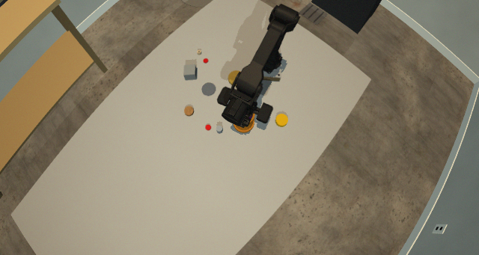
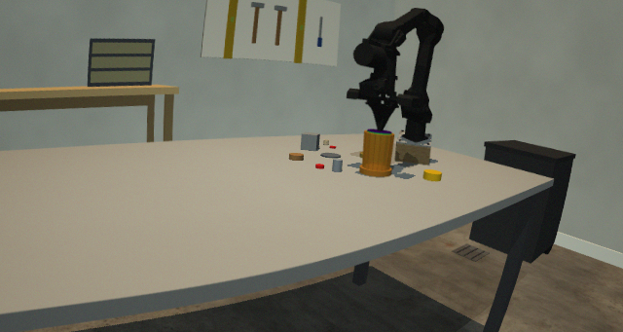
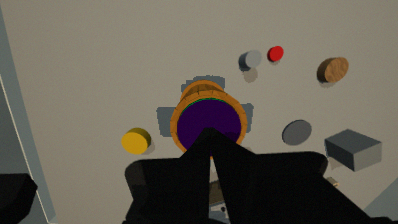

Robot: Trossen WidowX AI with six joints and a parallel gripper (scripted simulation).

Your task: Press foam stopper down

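Observation:
An orange ribbed jar (image 2: 377, 153) stands upright on the table, mostly hidden under the arm in the overhead view (image 1: 244, 126). A purple foam stopper (image 3: 210, 123) fills its mouth; in the side view its top (image 2: 380, 131) shows as a thin purple line at about the rim. My gripper (image 2: 381, 126) is shut and empty, pointing straight down with its tips at the stopper's top, over the middle of the jar. In the wrist view the shut fingers (image 3: 212, 133) cover the near part of the stopper. I cannot tell whether the tips touch the foam.
Around the jar lie a yellow disc (image 2: 432, 175), a small grey cylinder (image 2: 337, 165), a red disc (image 2: 319, 166), a brown disc (image 2: 296, 156), a flat grey disc (image 2: 330, 155), a grey cube (image 2: 310, 141) and a second red disc (image 1: 205, 60). The arm's base (image 2: 413, 152) stands right behind the jar.

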